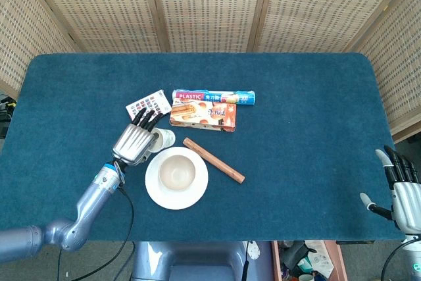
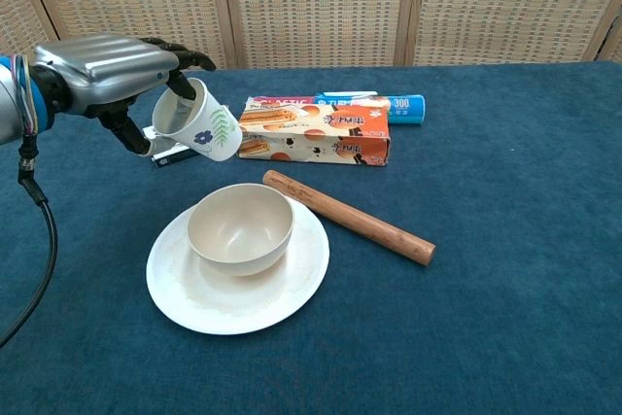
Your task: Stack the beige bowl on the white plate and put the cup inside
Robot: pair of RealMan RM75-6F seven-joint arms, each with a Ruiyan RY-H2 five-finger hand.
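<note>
The beige bowl [image 2: 240,228] [image 1: 176,171] sits on the white plate [image 2: 292,284] [image 1: 156,187] near the table's front. My left hand [image 2: 112,70] [image 1: 135,141] holds the white flower-printed cup [image 2: 199,121] [image 1: 163,138] in the air, tilted on its side, just up and left of the bowl. Its fingers reach over the cup's rim. My right hand [image 1: 398,185] hangs beyond the table's front right edge with fingers spread and nothing in it.
A wooden rolling pin [image 2: 348,216] lies right of the plate. Behind it are an orange biscuit box [image 2: 316,134] and a plastic-wrap box [image 2: 389,103]. A small colour-swatch card [image 1: 148,104] lies behind the left hand. A black cable [image 2: 39,240] trails from the left arm.
</note>
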